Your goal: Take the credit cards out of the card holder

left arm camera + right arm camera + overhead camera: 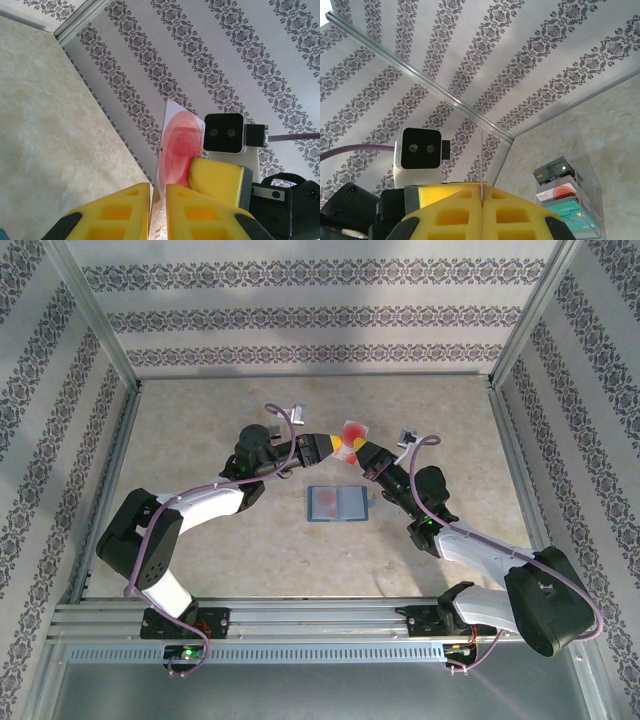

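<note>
A red-and-white credit card (352,432) hangs in the air over the back of the table, held by my right gripper only. My left gripper (334,444) is part open around its left edge; the left wrist view shows the card (179,145) rising between the yellow fingers of the left gripper (157,200). My right gripper (362,451) is shut on its other edge. In the right wrist view the card (482,165) stands edge-on in the closed right gripper (482,200). The card holder (338,503) lies open on the table just in front of both grippers. Dark grey, red-and-white and teal cards (562,197) stand in a clear box on the table.
The right gripper's yellow finger (216,179) and its wrist camera (225,132) sit close behind the card. Patterned walls with metal posts (100,335) ring the beige table (200,420). An aluminium rail (300,615) runs along the near edge by the arm bases.
</note>
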Robot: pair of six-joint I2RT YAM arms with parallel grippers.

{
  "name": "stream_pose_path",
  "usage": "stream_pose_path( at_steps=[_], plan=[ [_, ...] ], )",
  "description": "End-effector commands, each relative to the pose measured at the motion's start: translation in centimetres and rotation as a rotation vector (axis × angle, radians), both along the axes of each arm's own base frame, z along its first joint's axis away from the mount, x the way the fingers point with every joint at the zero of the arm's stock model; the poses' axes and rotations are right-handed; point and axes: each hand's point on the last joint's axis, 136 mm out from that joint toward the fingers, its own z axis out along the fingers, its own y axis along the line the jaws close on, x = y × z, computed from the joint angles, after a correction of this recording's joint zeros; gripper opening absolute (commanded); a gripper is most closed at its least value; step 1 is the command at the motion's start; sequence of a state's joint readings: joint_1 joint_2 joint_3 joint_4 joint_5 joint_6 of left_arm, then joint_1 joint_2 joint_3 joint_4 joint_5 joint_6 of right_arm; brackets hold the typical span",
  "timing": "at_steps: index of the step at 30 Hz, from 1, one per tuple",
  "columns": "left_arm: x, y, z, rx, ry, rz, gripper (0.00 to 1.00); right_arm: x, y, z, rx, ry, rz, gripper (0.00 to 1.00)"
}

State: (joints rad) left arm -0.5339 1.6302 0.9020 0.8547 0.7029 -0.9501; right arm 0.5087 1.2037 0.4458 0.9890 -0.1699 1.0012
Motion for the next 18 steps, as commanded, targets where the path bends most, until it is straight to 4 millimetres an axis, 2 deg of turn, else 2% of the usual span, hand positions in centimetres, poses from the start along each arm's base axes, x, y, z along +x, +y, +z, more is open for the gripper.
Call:
stream_pose_path(
  at_steps=[1, 6, 8, 10, 12, 18],
  plan=[
    [-1.22, -1.13, 2.53, -0.052, -0.082, -0.086, 0.17, -0.38, 0.77, 1.90, 0.035, -0.047, 0.036, 0.00],
    [-1.61, -1.76, 2.89, -0.053, -0.094, -0.124, 0.36, -0.43, 1.15, 2.24, 0.048, -0.058, 0.058, 0.00],
    [-1.61, -1.89, 2.86, -0.054, -0.089, -0.131, 0.37, -0.44, 1.30, 2.54, 0.055, -0.067, 0.067, 0.00],
    [-1.61, -1.97, 2.74, -0.058, -0.085, -0.137, 0.34, -0.38, 1.44, 2.57, 0.055, -0.066, 0.073, 0.01],
    [-1.60, -2.00, 2.76, -0.063, -0.083, -0.139, 0.24, -0.33, 1.42, 2.52, 0.056, -0.065, 0.071, 0.00],
    [-1.70, -1.90, 3.18, -0.061, -0.099, -0.136, 0.04, -0.27, 1.01, 1.81, 0.052, -0.048, 0.057, 0.01]
  ],
)
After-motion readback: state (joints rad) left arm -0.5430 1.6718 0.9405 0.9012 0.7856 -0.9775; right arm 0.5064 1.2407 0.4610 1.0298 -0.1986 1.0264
